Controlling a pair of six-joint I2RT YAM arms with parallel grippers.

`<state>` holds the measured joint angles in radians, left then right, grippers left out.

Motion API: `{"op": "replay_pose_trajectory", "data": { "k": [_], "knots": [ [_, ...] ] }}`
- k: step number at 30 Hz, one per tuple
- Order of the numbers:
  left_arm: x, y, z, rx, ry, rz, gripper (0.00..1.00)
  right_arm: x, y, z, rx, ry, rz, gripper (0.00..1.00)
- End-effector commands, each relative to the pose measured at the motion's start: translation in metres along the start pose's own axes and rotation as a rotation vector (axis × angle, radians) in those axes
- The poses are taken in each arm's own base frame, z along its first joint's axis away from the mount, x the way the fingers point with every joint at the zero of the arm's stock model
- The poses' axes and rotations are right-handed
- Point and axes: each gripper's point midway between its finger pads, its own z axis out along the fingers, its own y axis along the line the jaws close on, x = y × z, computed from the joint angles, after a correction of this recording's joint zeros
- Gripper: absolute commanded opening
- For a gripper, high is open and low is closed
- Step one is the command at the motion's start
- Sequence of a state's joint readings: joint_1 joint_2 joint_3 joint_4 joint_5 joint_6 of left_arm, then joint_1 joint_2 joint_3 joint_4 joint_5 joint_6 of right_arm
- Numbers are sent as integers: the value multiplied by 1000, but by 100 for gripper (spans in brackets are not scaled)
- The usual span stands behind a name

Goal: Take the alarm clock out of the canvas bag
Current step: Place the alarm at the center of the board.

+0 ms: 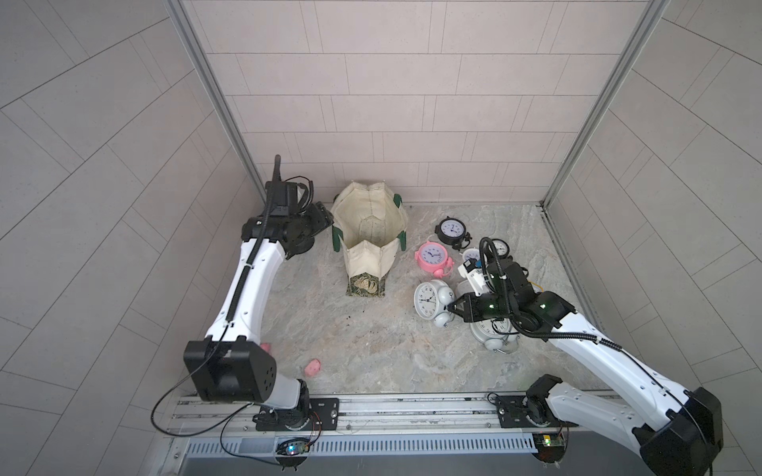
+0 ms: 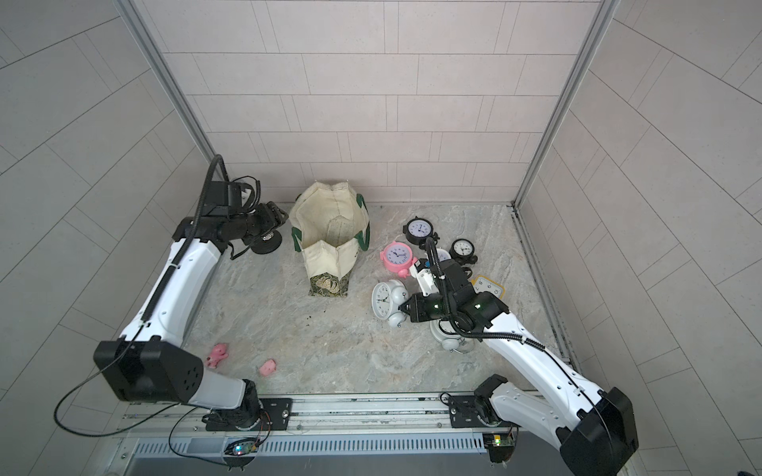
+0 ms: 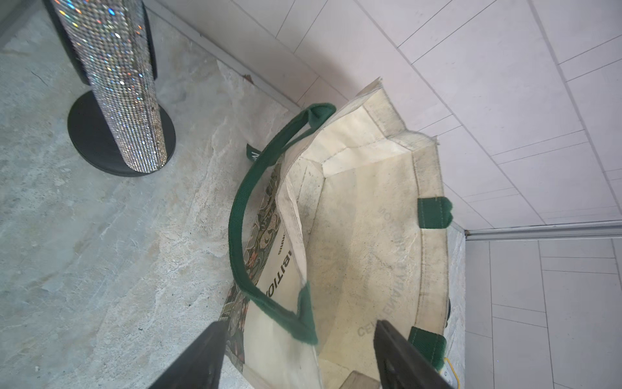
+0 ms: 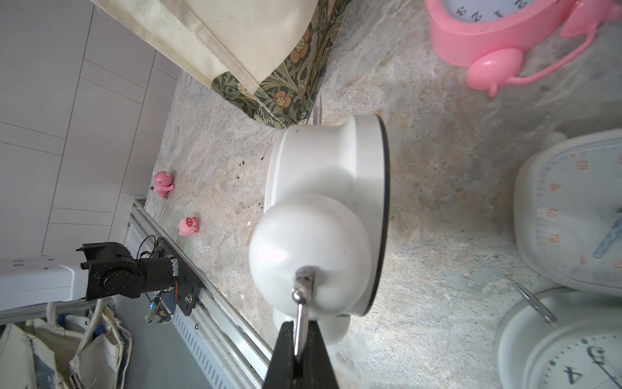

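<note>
The cream canvas bag [image 1: 367,230] [image 2: 330,230] stands open at the back of the table, green handles hanging down its sides. My left gripper [image 1: 330,218] [image 3: 299,322] is open at the bag's left rim, one finger outside and one over the mouth, with the green handle [image 3: 242,215] between them untouched. To the right of the bag, outside it, is a white twin-bell alarm clock [image 1: 429,301] [image 2: 385,301] [image 4: 323,208]. My right gripper [image 1: 450,307] [image 4: 300,340] is shut on its thin metal handle. The bag's leaf-patterned base [image 4: 286,91] is to the left of the clock.
Other clocks crowd the right side: a pink one [image 1: 433,255], a black one [image 1: 451,228], a small black one [image 2: 464,249], a white one [image 1: 492,334] under my right arm. Two pink toys [image 2: 217,355] [image 1: 313,366] lie front left. A glittering stand [image 3: 117,84] is by my left wrist.
</note>
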<state>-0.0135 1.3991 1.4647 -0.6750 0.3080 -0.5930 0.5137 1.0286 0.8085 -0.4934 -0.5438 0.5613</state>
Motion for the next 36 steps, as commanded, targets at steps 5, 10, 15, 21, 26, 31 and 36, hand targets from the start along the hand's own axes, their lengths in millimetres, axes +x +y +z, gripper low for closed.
{"op": "replay_pose_trajectory", "data": {
  "k": [5,10,15,21,26,31,36],
  "knots": [
    [2,7,-48,25,-176,66,76,-23,12,11,-108,-74,28,0],
    [9,-25,-77,233,-224,153,76,-20,-2,27,-113,-50,90,0],
    [12,-40,-100,314,-277,209,76,-16,-24,37,-88,-18,169,0],
    [16,-33,-96,284,-261,207,76,-10,-64,42,-8,-11,265,1],
    [19,-19,-83,216,-225,175,76,-5,-80,44,18,-4,298,6],
    [22,-9,-69,188,-204,160,76,3,-92,47,57,6,312,9],
    [26,-4,-61,174,-185,150,76,20,-106,52,99,36,334,9]
  ]
}}
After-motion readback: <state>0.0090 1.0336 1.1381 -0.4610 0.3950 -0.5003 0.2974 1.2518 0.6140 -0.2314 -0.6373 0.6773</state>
